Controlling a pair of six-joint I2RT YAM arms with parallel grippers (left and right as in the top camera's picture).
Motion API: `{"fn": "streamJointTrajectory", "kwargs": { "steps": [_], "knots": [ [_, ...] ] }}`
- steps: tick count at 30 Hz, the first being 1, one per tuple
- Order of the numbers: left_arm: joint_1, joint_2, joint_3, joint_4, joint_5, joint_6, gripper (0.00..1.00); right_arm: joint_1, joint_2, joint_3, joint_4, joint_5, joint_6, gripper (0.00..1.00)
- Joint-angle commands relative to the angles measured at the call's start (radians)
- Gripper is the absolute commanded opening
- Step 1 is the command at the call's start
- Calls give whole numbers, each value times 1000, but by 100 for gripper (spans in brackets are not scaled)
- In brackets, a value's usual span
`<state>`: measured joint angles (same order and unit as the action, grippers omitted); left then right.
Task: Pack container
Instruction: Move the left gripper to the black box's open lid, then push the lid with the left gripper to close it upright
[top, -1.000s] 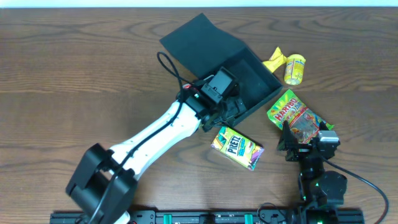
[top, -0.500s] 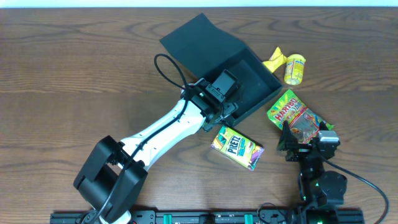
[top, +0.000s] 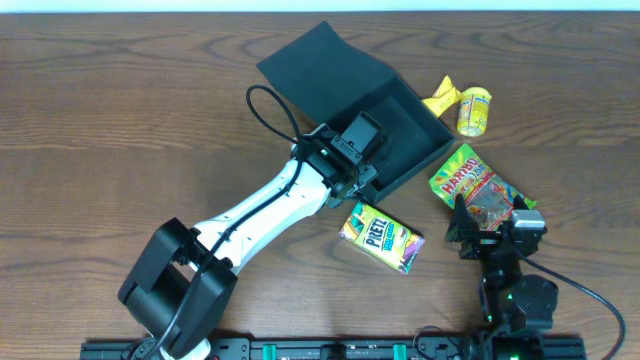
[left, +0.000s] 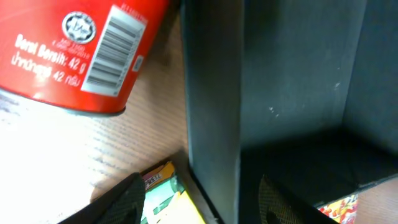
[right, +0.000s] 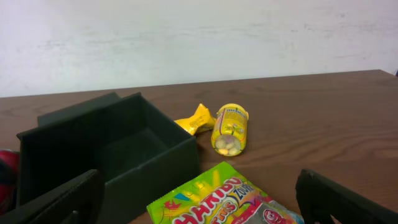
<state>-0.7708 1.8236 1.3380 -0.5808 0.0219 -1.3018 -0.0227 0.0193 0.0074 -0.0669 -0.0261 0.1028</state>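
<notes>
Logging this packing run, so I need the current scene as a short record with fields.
container: lid open, nothing visible inside
left gripper: open, straddling container wall
right gripper: open, over Haribo bag
red can: outside, beside container
also outside: yellow can, yellow wrapper, green snack packet

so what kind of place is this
Likely a robot lab or test bench: a white left arm and a black right arm at a wood-grain table, a bare white wall, and a black box beside a Haribo bag.
</notes>
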Motion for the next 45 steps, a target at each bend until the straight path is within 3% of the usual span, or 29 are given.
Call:
{"fn": "streamJointTrajectory", "kwargs": {
  "steps": [1,10,21,25,30,37,45],
  "knots": [
    [-10,15,22,13,-28,11,58,3,0,-2,-4,-3,13,99],
    [-16,49,25,44,-27,4,56,3,0,-2,-4,-4,13,99],
    [-29,178,143,-22,-3,53,55,3,0,-2,-4,-3,13,99],
    [-29,216,144,-66,-3,53,31,3,0,-2,-4,-4,13,99],
    [-28,230,144,-93,-15,88,30,3,0,-2,-4,-3,13,99],
    [-27,229,144,-101,-80,248,17,3,0,-2,-4,-4,13,99],
    [-26,229,144,-121,-175,509,16,3,0,-2,-4,-4,13,99]
  ]
}}
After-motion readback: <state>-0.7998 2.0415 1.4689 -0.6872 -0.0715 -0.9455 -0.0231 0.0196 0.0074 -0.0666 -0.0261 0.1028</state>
